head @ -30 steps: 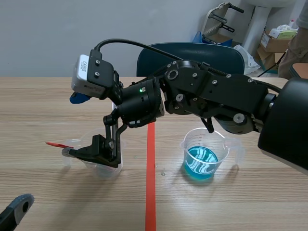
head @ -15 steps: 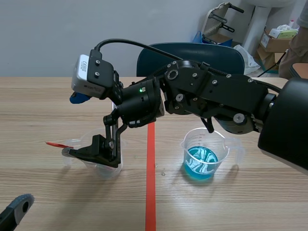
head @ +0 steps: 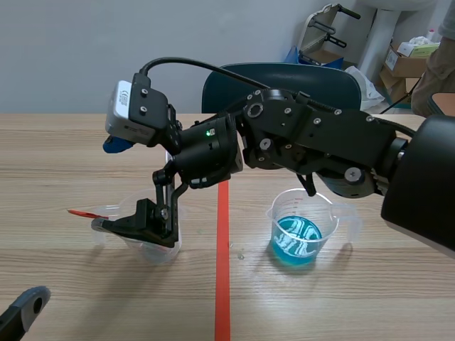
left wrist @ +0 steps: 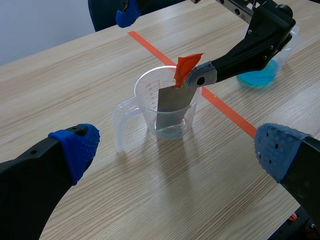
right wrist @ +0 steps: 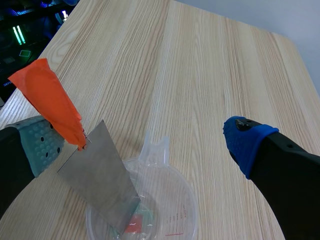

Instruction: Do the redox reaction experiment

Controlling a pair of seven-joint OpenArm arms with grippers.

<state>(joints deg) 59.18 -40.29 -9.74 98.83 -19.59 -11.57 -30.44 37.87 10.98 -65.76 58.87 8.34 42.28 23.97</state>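
Pale wood-grain worktop: carries two clear beakers and bears an orange-red tape line that runs away from the robot between them.

Right arm: comes in from the right, lies across the middle past the tape line, and ends over the beaker on its left side.

Dark blue chair: stands behind the worktop's far edge.

Right jaws: spread wide, clamped on nothing. Grey-green pad sits low by the beaker's rim, blue pad high and well apart from it.

Left jaws: low at the robot's near edge, spread wide and empty, one blue pad to each side. Point toward the handled beaker ahead, apart from it.

Beaker of blue liquid: stands upright right of the tape line, below the right arm.

Handled beaker: stands upright left of the tape line, with a printed scale on its wall.

Grey metal strip: stands tilted inside the handled beaker, lower end at the bottom, upper end above the rim. Leans against the grey-green pad, seemingly touching it at the upper corner.

Orange tag: fixed to the strip's upper corner, sticks up just beside that pad.
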